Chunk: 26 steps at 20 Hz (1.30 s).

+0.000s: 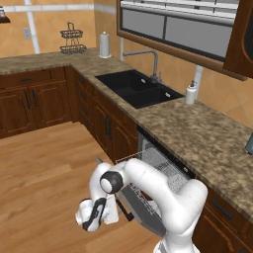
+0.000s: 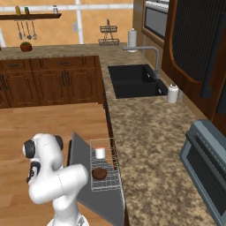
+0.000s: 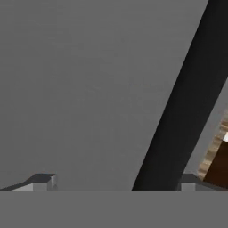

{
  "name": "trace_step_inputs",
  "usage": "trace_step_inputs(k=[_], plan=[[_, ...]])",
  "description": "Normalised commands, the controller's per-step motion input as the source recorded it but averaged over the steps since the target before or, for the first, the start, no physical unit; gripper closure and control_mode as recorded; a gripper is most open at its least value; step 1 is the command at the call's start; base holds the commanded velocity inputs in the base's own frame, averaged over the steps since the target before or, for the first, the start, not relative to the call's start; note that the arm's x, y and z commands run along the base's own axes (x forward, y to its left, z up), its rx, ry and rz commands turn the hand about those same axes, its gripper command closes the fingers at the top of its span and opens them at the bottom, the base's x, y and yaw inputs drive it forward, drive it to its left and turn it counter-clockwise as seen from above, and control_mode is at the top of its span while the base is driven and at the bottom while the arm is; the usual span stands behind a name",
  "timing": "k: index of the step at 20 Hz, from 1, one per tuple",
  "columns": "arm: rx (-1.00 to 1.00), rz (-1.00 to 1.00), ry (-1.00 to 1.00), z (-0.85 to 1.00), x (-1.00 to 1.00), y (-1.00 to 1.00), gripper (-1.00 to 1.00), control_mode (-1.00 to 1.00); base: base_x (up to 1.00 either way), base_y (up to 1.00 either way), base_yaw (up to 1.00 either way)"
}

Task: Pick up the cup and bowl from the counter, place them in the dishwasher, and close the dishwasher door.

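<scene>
- Cup (image 2: 100, 152) standing up in the white wire rack (image 2: 106, 165), at the end of the rack nearer the sink (image 2: 134, 81).
- Bowl (image 2: 99, 173) lying in the same rack, just beside the cup, at the end farther from the sink.
- Rack pulled out of the dishwasher (image 1: 163, 165), sitting over the dishwasher door (image 2: 95, 185).
- Dishwasher door partly open at a slant, sticking out from under the counter (image 2: 150, 145) over the wooden floor (image 2: 48, 123).
- Dark bar handle (image 3: 180, 102) running along the door's far edge, seen very close in the hand view against the flat grey door panel (image 3: 84, 89).
- Gripper (image 1: 94, 217) hanging low beside the open door, on the floor side of it, away from the counter.
- Fingers (image 3: 42, 181) spread wide apart, nothing between them, pointing at the grey door right by its handle.
- Cannot tell whether the fingers touch the door or the handle.
- White soap bottle (image 2: 173, 93) standing on the counter just beside the sink, on the dishwasher's side of it.
- Tap (image 1: 153, 62) bending over the sink from the wall side.
- Paper roll (image 1: 104, 45) standing on the counter past the sink, far from the dishwasher.
- Grey microwave (image 2: 207, 167) sitting on the counter on the far side of the dishwasher from the sink.
</scene>
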Motion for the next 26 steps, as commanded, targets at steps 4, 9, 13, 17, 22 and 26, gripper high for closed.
trace_step_inputs(k=[4, 9, 13, 17, 22, 26], plan=[[-0.11, 0.00, 0.04, 0.00, 0.00, -1.00, -1.00, -1.00, 0.00, 0.00, 0.00], [-0.10, 0.00, 0.01, 0.00, 0.00, -1.00, -1.00, -1.00, 0.00, 0.00, 0.00], [-0.07, 0.00, 0.15, 0.00, 0.39, -1.00, -1.00, -1.00, 0.00, 0.00, 0.00], [-0.02, 0.00, 0.13, 0.00, 0.59, -1.00, -1.00, -1.00, 0.00, 0.00, 0.00], [0.00, 0.00, 0.02, 0.00, 0.53, -1.00, -1.00, -1.00, 0.00, 0.00, 0.00], [0.00, 0.00, 0.09, -0.08, 0.59, -1.00, -1.00, -1.00, 0.00, 0.00, 0.00]])
